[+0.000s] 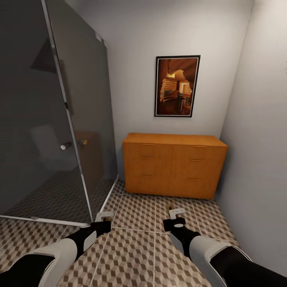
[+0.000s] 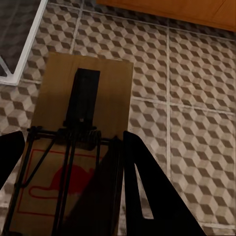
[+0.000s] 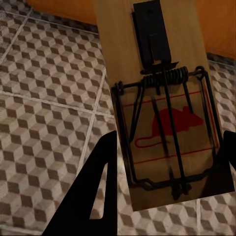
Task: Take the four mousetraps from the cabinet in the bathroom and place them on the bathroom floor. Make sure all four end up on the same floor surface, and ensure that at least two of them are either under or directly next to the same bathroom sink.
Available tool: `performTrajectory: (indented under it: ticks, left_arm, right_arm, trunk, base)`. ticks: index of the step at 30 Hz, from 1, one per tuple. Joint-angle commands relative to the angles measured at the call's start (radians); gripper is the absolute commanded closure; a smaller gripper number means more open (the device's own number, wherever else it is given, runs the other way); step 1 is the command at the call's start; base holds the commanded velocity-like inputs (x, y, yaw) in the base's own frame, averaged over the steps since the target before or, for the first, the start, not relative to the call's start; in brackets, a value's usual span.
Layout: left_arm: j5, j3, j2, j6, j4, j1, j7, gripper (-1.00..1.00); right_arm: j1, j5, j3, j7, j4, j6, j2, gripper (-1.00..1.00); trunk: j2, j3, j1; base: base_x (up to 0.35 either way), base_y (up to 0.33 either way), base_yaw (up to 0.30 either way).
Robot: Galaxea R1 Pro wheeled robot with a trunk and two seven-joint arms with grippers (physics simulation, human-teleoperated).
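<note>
Each of my grippers holds a mousetrap above the bathroom floor [image 1: 133,249]. The left gripper [image 1: 104,218] is shut on a tan mousetrap [image 2: 86,93] with black wire and a red mouse print, and its dark fingers [image 2: 147,191] clamp the board's sides. My right gripper [image 1: 175,215] is shut on another mousetrap [image 3: 157,98] of the same kind, between its fingers [image 3: 98,189]. The cabinet [image 1: 173,165] stands ahead against the back wall with its drawers closed. Its base edge also appears in the left wrist view [image 2: 196,12] and the right wrist view [image 3: 59,10].
A dark glass shower enclosure [image 1: 48,119] with a metal frame [image 1: 107,199] fills the left side. The grey right wall [image 1: 259,159] runs close beside the right arm. A framed picture [image 1: 177,85] hangs above the cabinet. Open tiled floor lies between me and the cabinet.
</note>
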Motion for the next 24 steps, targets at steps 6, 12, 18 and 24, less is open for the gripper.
performTrajectory:
  ticks: [6,12,18,24]
  left_arm:
    - [0.01,-0.008,-0.003,0.001,0.001,-0.001,-0.001,1.0]
    - [0.01,-0.008,-0.001,0.001,0.002,-0.001,-0.002,1.0]
    - [0.011,-0.008,0.001,0.001,0.002,-0.001,-0.001,1.0]
    - [0.011,-0.008,0.003,0.001,0.002,-0.001,-0.002,1.0]
  right_arm:
    - [-0.001,-0.012,0.009,0.003,0.003,-0.004,0.001,1.0]
    - [-0.001,-0.011,0.009,-0.01,0.003,0.048,0.001,1.0]
    - [-0.001,-0.011,0.008,-0.019,0.003,0.071,0.001,1.0]
    - [-0.001,-0.011,0.009,-0.021,0.003,0.075,0.001,1.0]
  trunk:
    - [-0.001,-0.001,-0.001]
    - [-0.001,-0.001,-0.001]
    - [-0.001,-0.001,-0.001]
    - [-0.001,-0.001,-0.001]
  base:
    - [-0.346,0.0,0.0]
    - [-0.23,0.0,0.0]
    - [-0.028,0.0,0.111]
    - [-0.003,0.0,0.253]
